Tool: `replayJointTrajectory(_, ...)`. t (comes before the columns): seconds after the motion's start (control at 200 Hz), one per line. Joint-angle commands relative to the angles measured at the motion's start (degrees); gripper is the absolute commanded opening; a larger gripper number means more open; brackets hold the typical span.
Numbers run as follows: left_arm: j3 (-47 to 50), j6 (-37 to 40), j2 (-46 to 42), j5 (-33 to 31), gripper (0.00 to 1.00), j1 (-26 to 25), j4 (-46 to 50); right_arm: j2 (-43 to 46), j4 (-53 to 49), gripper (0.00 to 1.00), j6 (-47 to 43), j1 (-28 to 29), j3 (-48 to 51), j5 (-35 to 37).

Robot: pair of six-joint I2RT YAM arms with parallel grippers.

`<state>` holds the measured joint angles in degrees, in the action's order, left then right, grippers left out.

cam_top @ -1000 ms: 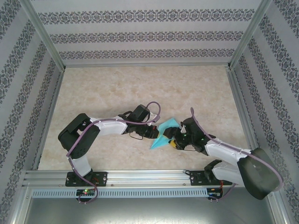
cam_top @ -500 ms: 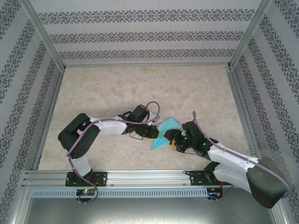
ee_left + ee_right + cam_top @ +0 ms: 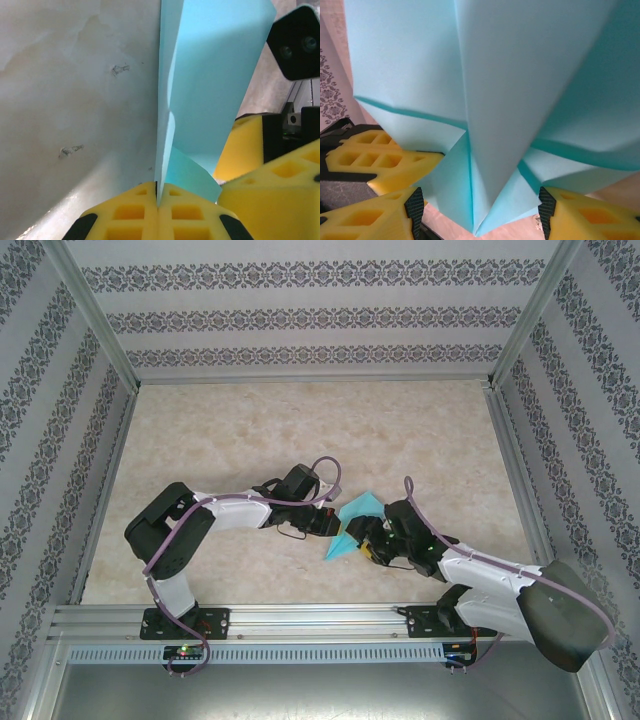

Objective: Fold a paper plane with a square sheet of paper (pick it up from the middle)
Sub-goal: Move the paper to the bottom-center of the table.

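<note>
The light-cyan sheet of paper (image 3: 357, 517) is folded into a pointed, creased shape and held off the table between the two arms. My left gripper (image 3: 331, 526) is shut on the folded edge of the paper (image 3: 210, 90), its yellow pads (image 3: 158, 200) pressed together on the crease. My right gripper (image 3: 369, 541) stands open from the other side. The paper's layered flaps (image 3: 495, 100) hang between the right gripper's spread fingertips (image 3: 479, 212), which do not pinch it. The left gripper's yellow fingers (image 3: 380, 160) show behind the paper.
The marbled beige table (image 3: 300, 430) stretches behind the arms. Patterned walls and an aluminium frame (image 3: 310, 380) close it in on three sides. A metal rail (image 3: 320, 618) carrying both arm bases runs along the near edge.
The right arm's elbow and forearm shifted while its gripper stayed at the paper, nudging slightly left. The left arm and the paper have held still.
</note>
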<state>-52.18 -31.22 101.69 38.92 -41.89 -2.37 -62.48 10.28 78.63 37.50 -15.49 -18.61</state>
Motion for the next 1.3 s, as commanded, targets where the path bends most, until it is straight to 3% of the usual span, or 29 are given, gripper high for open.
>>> replayJointTrajectory(0.0,0.58,-1.70,1.20,1.42,0.04,0.58,-3.28,-0.54,2.97,0.63,1.96,0.95,0.50,1.99)
replayJointTrajectory(0.35,0.76,-3.23,1.57,2.90,0.04,0.54,-5.02,-0.91,6.22,0.61,3.33,1.48,0.60,2.80)
replayJointTrajectory(0.974,0.87,-4.76,1.75,3.68,0.05,0.60,-6.30,-1.33,1.49,0.21,1.33,1.63,0.44,4.55)
replayJointTrajectory(1.294,1.29,-5.43,1.76,4.24,0.05,0.56,-6.78,-3.90,3.91,0.19,0.62,1.81,-0.88,4.90)
